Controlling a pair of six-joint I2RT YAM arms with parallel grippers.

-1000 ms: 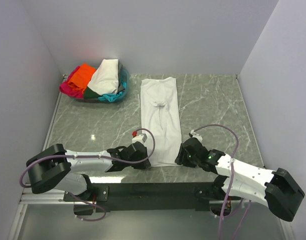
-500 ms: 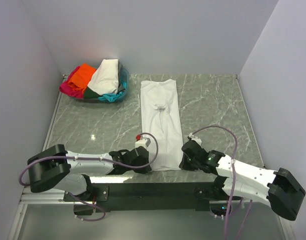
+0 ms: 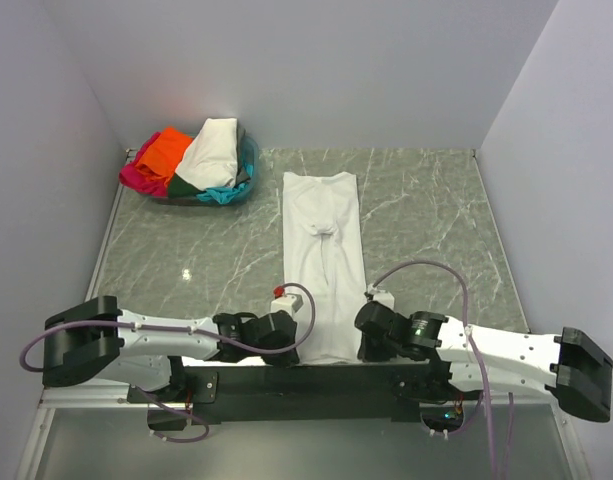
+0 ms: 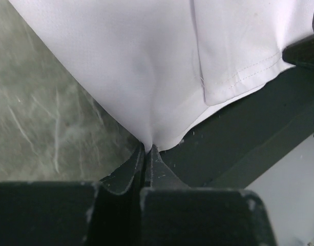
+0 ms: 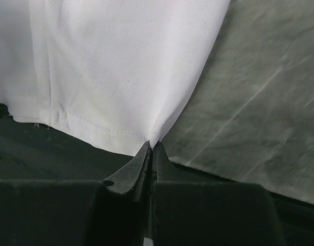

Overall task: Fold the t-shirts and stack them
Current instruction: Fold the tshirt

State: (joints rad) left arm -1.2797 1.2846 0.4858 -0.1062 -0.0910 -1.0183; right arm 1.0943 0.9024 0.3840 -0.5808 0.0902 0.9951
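Both arms have drawn back toward the near edge over the last second, and the white t-shirt (image 3: 324, 240) has slid with them: its far edge now lies a little nearer than before, and its hem reaches past the counter (image 3: 186, 250) edge onto the black base rail (image 3: 286, 382). Both claws, partly open a second ago, are now closed on the cloth.

The left claw (image 4: 148, 148) pinches the near left corner of the hem, its two fingers pressed together with a small peak of fabric drawn up between them. The right claw (image 5: 151, 145) grips the near right corner in the same way, the cloth pulled to a point at its fingertips, with the stitched hem line running just beside it.

Seen from above, the shirt lies as a long narrow strip, folded lengthwise, down the middle of the counter between the two arms, with a small pucker near its upper middle.

At the far left corner a basket (image 3: 250, 160) holds the other t-shirts in a heap: a cream-white one (image 3: 212, 150) on top, orange (image 3: 166, 150) beside it, magenta-pink (image 3: 136, 178) at the left, dark green (image 3: 182, 186) and teal (image 3: 222, 195) at the near side. That heap is well apart from the white shirt.
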